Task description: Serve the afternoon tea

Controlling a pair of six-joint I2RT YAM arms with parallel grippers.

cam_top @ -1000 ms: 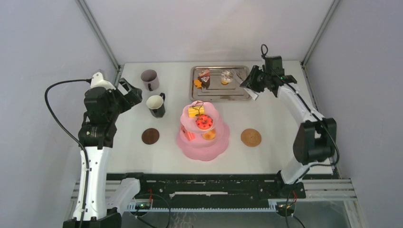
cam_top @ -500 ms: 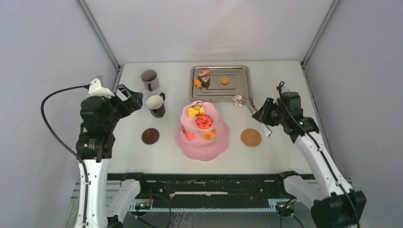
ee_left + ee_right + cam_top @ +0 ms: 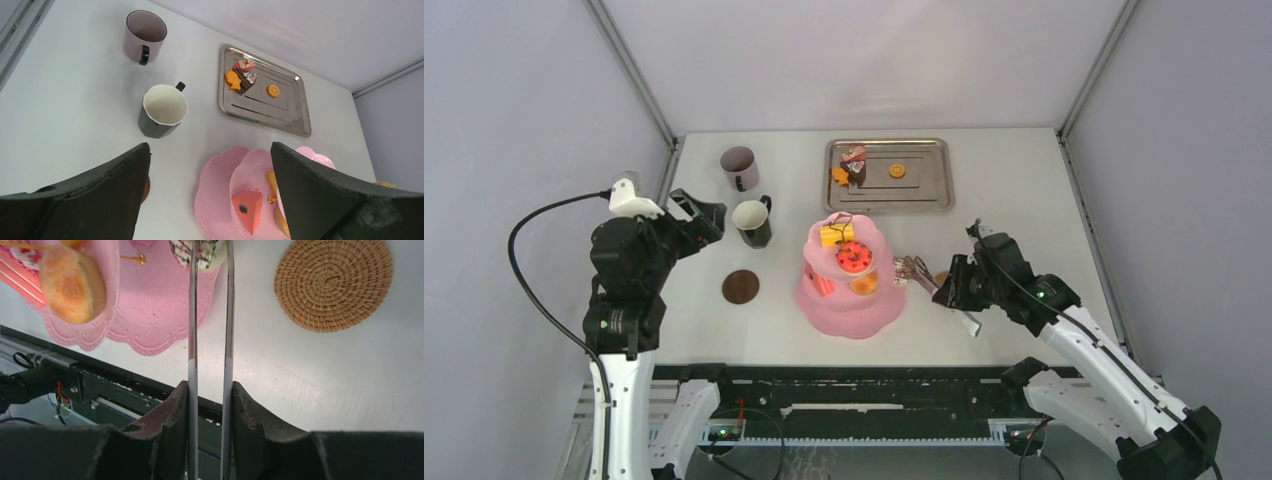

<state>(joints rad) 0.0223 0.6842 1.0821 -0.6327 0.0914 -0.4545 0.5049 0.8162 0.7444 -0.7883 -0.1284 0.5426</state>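
Observation:
The pink three-tier stand (image 3: 852,300) stands mid-table with a yellow cake, a red round cake, a bun (image 3: 72,282) and a red wedge (image 3: 247,207) on it. My right gripper (image 3: 951,290) is shut on metal tongs (image 3: 193,315). The tong tips pinch a small sprinkled cake (image 3: 200,249) at the stand's right edge. My left gripper (image 3: 699,215) is open and empty, hovering left of the black mug (image 3: 753,222). The mauve mug (image 3: 739,167) stands behind it. In the left wrist view my gripper (image 3: 210,190) is above the table, left of the stand (image 3: 220,195).
The steel tray (image 3: 924,190) at the back holds a chocolate slice (image 3: 854,162), an orange piece and a round biscuit (image 3: 897,170). A brown coaster (image 3: 741,287) lies left of the stand. A woven coaster (image 3: 333,282) lies right of it, mostly hidden under my right arm.
My right arm has swung from the tray toward the near right side of the stand, carrying the small cake in the tongs. My left arm has shifted slightly.

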